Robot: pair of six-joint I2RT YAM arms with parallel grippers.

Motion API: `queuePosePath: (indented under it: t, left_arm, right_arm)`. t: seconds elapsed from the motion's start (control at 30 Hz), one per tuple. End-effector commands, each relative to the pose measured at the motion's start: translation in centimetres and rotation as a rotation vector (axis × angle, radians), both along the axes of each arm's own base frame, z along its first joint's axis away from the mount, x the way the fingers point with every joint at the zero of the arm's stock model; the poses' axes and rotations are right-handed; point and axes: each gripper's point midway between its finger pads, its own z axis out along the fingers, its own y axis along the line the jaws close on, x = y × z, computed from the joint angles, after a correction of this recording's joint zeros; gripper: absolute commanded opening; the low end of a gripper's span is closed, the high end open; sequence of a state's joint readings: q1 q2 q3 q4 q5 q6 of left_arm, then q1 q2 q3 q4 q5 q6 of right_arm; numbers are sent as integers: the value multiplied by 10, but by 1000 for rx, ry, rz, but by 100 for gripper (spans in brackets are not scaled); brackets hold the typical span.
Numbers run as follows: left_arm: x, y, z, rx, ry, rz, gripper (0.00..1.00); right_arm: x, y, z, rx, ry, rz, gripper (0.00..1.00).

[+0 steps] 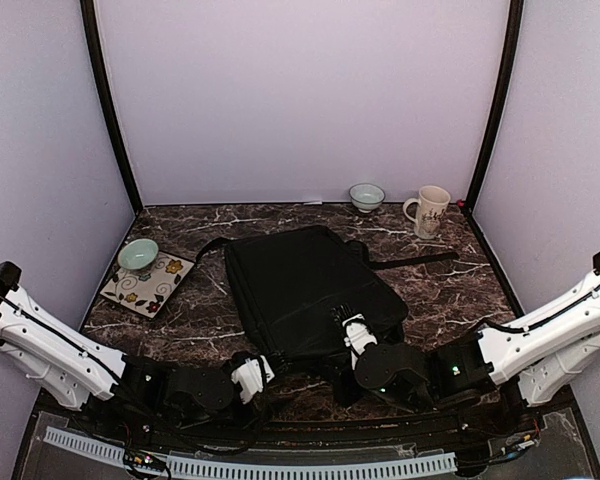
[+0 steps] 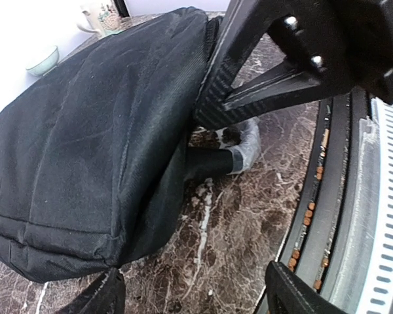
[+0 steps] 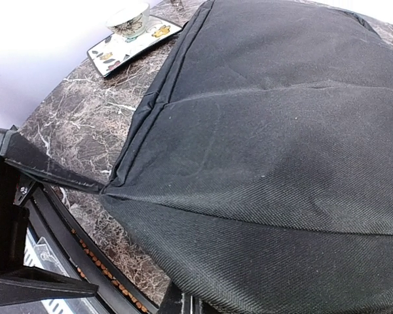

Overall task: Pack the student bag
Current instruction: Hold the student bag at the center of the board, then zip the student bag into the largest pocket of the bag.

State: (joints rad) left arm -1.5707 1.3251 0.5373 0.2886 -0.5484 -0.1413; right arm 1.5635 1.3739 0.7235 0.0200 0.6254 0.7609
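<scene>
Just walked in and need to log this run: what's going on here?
Two robot arms are working at the student bag, which lies flat in the middle of the table. The left gripper sits open at the bag's near left corner, holding nothing. The right gripper is shut at the bag's near right edge; whether it pinches fabric is unclear.

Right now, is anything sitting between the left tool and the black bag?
Nothing visible does. The left tool stands open at the near left corner of the student bag, with one jaw almost at the fabric. In its wrist view, only marble table and a strap of the bag show between the jaws and the bag's edge.
</scene>
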Motion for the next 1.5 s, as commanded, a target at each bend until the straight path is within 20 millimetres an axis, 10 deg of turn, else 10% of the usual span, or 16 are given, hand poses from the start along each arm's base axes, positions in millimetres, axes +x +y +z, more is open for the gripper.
queuePosePath:
  t: [0.0,0.53,0.7,1.3,1.47]
  left_arm:
    - [13,-1,12,-32,-112,41,77]
    - [49,-7,21,-11,-308,83,65]
    - [59,-9,28,-9,-340,79,1]
    - [58,22,25,58,-261,123,0]
    - [50,18,26,28,-216,79,0]
  right_arm:
    - [-4,22,50,150,-28,28,0]
    - [-24,41,76,211,-22,143,0]
    - [-18,30,68,178,-26,88,0]
    - [18,-92,-3,139,83,-217,0]
    - [0,-66,2,232,93,-17,0]
